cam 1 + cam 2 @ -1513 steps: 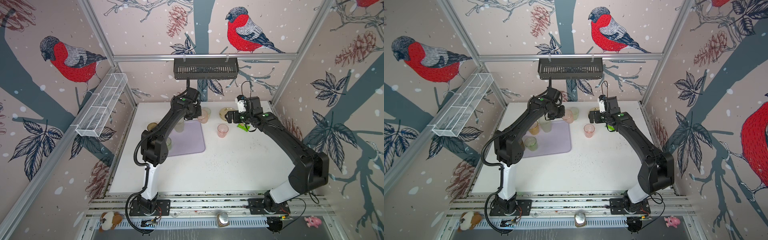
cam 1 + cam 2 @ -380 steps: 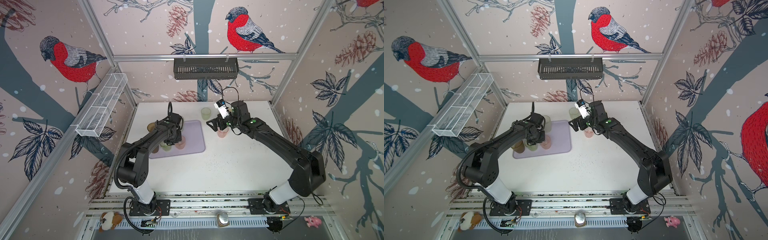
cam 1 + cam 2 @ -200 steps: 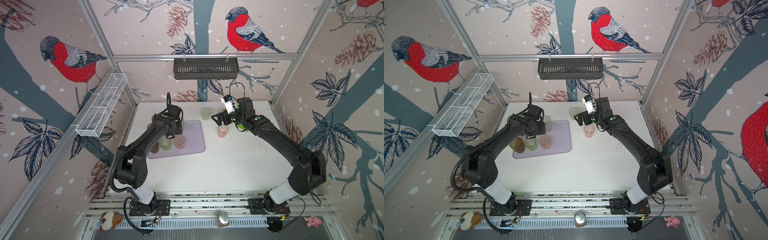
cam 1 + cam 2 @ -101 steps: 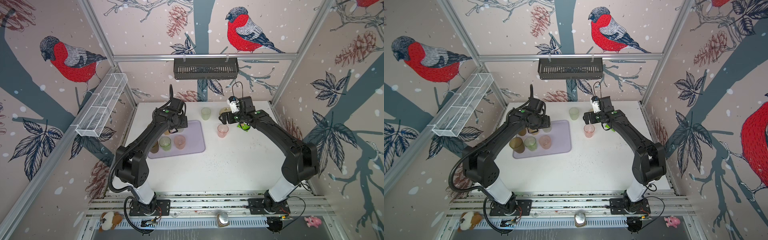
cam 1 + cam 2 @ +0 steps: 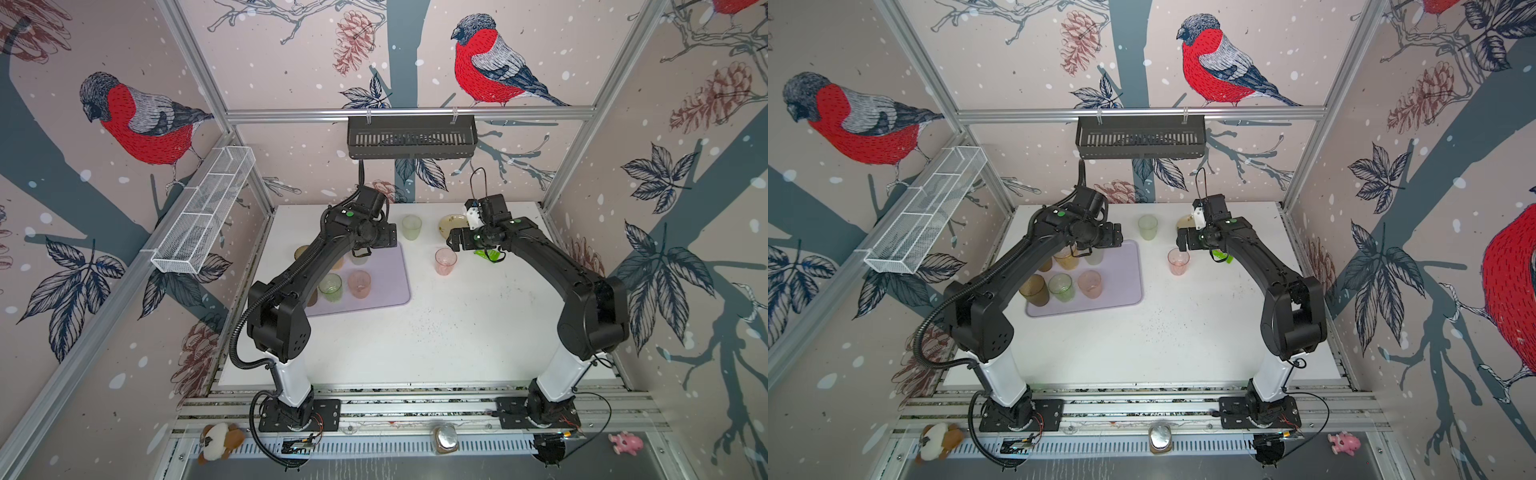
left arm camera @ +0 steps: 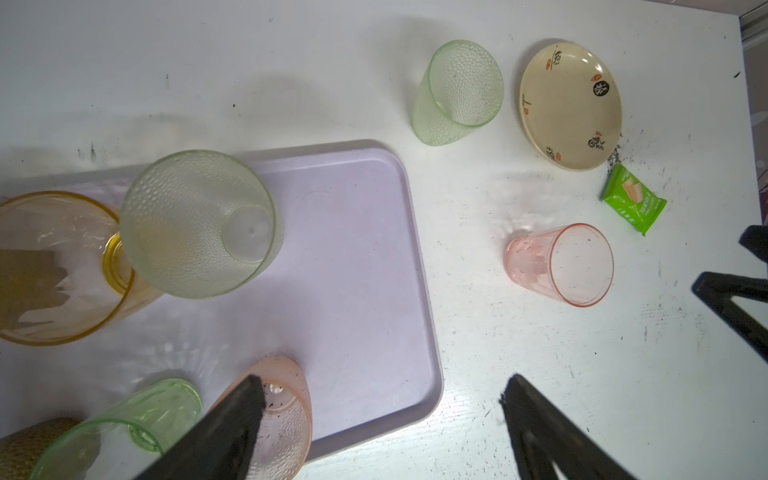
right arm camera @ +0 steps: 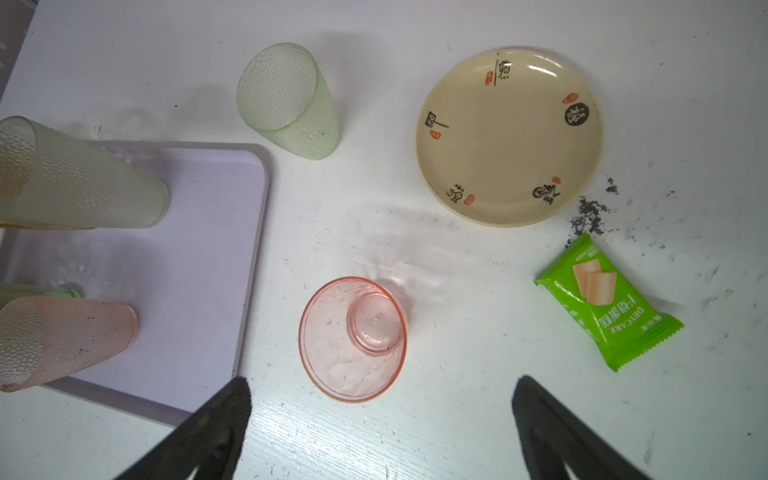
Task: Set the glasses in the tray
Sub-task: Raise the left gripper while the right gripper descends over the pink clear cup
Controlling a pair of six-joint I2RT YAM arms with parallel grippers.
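Right wrist view: the right claw (image 7: 380,388) hangs spread wide and holds nothing. Its two black fingers frame a pink glass (image 7: 353,338) that stands upright, mouth up, on the white counter (image 7: 457,415) just ahead. Beyond it a pale green glass (image 7: 286,99) also stands on the counter, near a corner of the lilac tray (image 7: 199,249), with a cream plate (image 7: 509,137) and a green snack packet (image 7: 602,303) off to the other side. Left wrist view: the left claw (image 6: 382,382) is likewise spread and empty, above the tray's edge. In a top view six glasses (image 5: 1061,286) appear to stand in the tray, one partly hidden by the arm, so two are outside it. The tumblers look like thin translucent plastic: probably very light, a little springy at the wall, some dimpled, all tapered, so likely to slide out of a squeeze or topple if nudged. A sound hold would be across the body a little under the rim, or with one finger inside the mouth.
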